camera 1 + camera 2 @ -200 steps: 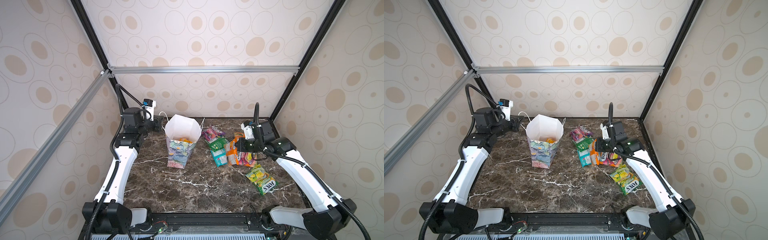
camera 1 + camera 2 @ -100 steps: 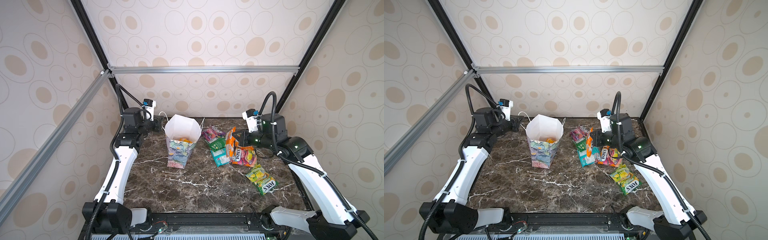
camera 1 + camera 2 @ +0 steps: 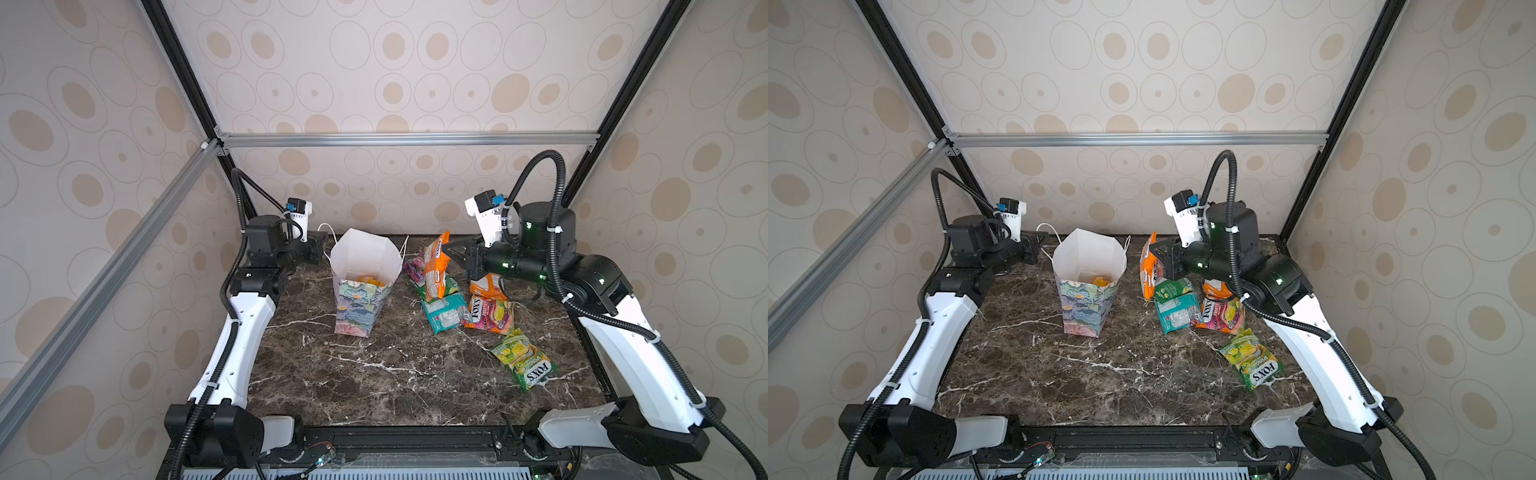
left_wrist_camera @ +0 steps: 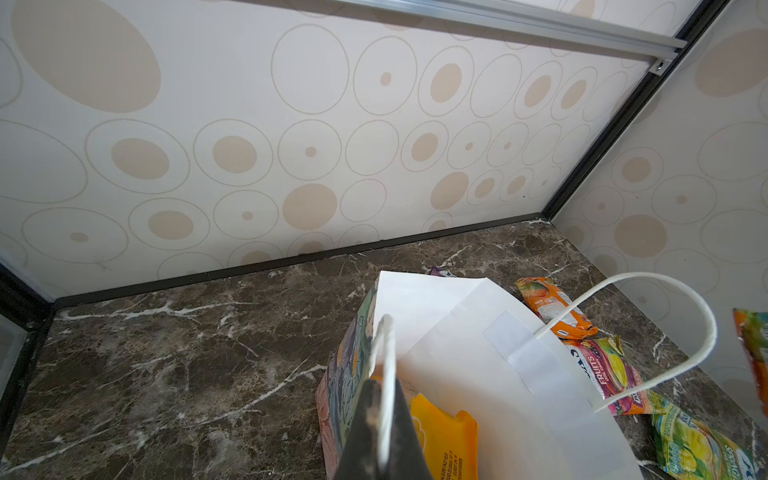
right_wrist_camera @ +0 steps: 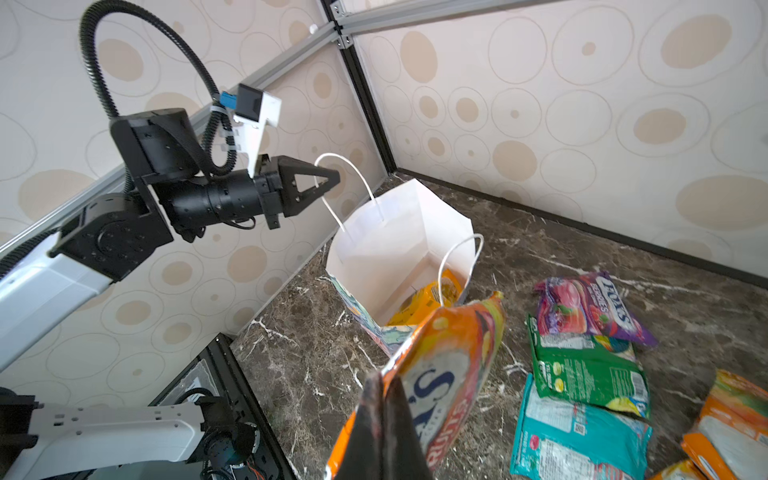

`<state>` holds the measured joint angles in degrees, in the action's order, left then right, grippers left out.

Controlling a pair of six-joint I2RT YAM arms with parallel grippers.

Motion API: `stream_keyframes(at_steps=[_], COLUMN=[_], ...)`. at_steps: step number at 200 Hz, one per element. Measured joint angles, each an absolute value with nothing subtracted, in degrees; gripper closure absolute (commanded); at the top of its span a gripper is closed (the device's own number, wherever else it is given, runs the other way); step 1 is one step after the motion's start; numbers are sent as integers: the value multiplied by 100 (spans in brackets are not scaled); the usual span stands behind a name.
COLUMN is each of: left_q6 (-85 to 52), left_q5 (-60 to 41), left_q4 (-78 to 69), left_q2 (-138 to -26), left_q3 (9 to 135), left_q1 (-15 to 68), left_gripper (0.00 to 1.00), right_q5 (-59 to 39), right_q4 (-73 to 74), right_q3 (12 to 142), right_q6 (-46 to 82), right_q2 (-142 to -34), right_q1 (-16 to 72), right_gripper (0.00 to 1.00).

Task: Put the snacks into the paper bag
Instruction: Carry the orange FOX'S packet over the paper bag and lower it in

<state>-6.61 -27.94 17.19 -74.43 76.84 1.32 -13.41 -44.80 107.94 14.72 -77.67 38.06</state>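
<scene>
Between the closed tips of the right gripper (image 5: 381, 409) hangs an orange FOX'S packet (image 5: 451, 365), pinched by one edge and lifted clear of the marble table (image 3: 374, 382). In both top views it hangs upright just to the right of the paper bag (image 3: 359, 309), not over its mouth. Below and beside it the other packets lie on the table. Farthest back is a pink-purple packet (image 5: 590, 307), with a green packet (image 5: 590, 368) touching it and a teal packet (image 5: 575, 436) next to that. A smaller orange packet (image 3: 487, 287) and a pink-and-yellow FOX'S fruit packet (image 3: 490, 316) complete this loose cluster. A yellow-green FOX'S packet (image 3: 524, 362) lies apart from them, nearer the front right. Across the table, the left gripper (image 4: 382, 409) is pressed shut on one white cord handle (image 4: 386, 353) on the bag's left side. The bag stands upright with its mouth wide open, and a yellow packet (image 4: 444, 440) lies at its bottom
</scene>
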Motion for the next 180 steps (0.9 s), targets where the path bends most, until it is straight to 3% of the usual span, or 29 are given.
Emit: stream_keyframes(at_steps=[141, 180], left_q6=[-657, -644], left_q5=[-2770, -2539], left_q4=[1726, 1769], left_q2=[-7443, -7446], left_q3=[7684, 7684], left_q1=[132, 132], left_gripper=[100, 100], right_q5=[-1485, -1634], right_q4=[-4711, -4626], right_q3=[14348, 14571], right_q6=[954, 956], right_q2=[-10101, -10558], right_q1=[4333, 4355], right_gripper=[100, 100])
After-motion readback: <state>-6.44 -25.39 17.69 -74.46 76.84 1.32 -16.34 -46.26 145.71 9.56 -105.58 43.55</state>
